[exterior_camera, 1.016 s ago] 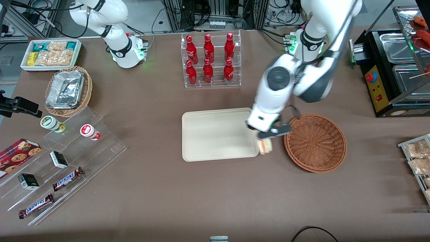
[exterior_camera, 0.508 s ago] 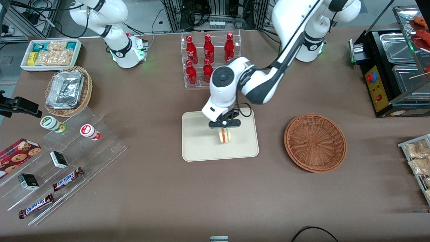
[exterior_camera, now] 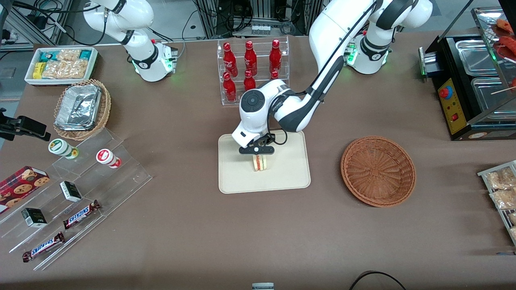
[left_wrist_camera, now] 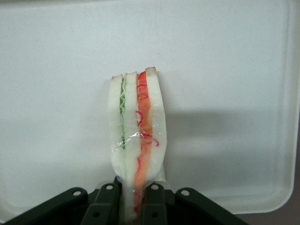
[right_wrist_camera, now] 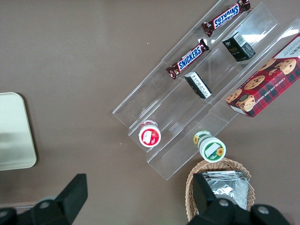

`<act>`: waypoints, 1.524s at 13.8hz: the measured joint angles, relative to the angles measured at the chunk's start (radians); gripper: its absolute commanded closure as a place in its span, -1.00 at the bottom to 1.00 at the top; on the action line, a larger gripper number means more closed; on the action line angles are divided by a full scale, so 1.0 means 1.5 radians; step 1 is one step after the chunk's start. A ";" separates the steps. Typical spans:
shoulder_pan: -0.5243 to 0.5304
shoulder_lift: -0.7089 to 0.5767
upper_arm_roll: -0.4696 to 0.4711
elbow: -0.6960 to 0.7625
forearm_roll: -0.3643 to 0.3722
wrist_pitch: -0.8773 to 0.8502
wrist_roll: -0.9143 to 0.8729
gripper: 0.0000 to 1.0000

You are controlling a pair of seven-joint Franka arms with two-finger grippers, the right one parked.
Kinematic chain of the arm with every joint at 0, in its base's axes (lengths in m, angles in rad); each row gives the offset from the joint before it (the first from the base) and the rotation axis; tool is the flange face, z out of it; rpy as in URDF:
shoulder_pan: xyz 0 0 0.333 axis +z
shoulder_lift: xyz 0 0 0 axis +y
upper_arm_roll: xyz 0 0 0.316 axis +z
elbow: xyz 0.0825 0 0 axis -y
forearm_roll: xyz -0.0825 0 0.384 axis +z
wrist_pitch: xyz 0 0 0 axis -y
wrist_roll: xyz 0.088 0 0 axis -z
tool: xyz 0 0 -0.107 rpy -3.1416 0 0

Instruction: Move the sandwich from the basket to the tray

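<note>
- The table (exterior_camera: 193, 233), brown, fills most of the front view.
- The tray (exterior_camera: 290, 177) lies at the centre of the front view, cream with a low rim.
- The basket (exterior_camera: 378, 171) sits right of centre in the front view, well apart from the tray, with nothing in it.
- The gripper (exterior_camera: 256, 151) hangs over the tray's middle, clenched on the sandwich.
- The sandwich (left_wrist_camera: 136, 145) stands on edge between the fingers (left_wrist_camera: 104, 204), over the tray's floor; whether it touches is unclear.

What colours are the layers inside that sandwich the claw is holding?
The sandwich, held in the gripper over the tray, shows white bread, green and red-orange filling; clearest in the left wrist view.
</note>
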 measured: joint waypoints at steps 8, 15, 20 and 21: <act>0.002 -0.007 0.008 0.021 0.012 -0.008 0.000 -1.00; 0.082 -0.191 0.019 0.045 0.011 -0.226 -0.005 -1.00; 0.194 -0.308 0.022 0.041 0.012 -0.344 0.063 -1.00; 0.216 -0.324 0.023 0.040 0.011 -0.368 0.105 -1.00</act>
